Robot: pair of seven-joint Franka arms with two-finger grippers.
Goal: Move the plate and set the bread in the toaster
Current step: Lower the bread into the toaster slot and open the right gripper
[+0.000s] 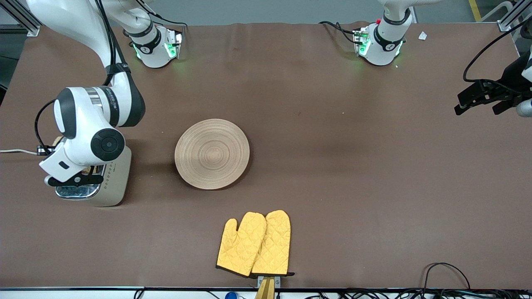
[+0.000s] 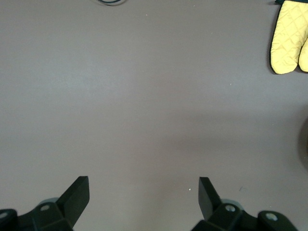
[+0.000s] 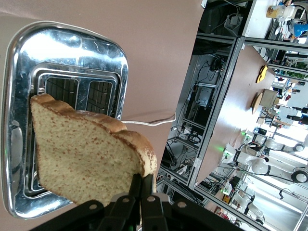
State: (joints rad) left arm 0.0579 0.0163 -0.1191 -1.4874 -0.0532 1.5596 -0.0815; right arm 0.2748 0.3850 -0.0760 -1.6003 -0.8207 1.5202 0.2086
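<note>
The cream-beige toaster (image 1: 113,182) stands at the right arm's end of the table; its chrome top and two slots show in the right wrist view (image 3: 72,48). My right gripper (image 1: 79,178) hangs over it, shut (image 3: 143,185) on one corner of the brown speckled bread slice (image 3: 82,159). The slice hangs tilted just above the slots and hides part of them. In the front view the arm hides most of the bread. The wooden plate (image 1: 212,153) lies near the table's middle, beside the toaster. My left gripper (image 1: 478,109) waits open (image 2: 144,190) over bare table at the left arm's end.
A pair of yellow oven mitts (image 1: 255,243) lies nearer the front camera than the plate; they also show in the left wrist view (image 2: 288,36). The toaster's white cord (image 1: 16,151) runs off the table's edge. Cables lie along the front edge.
</note>
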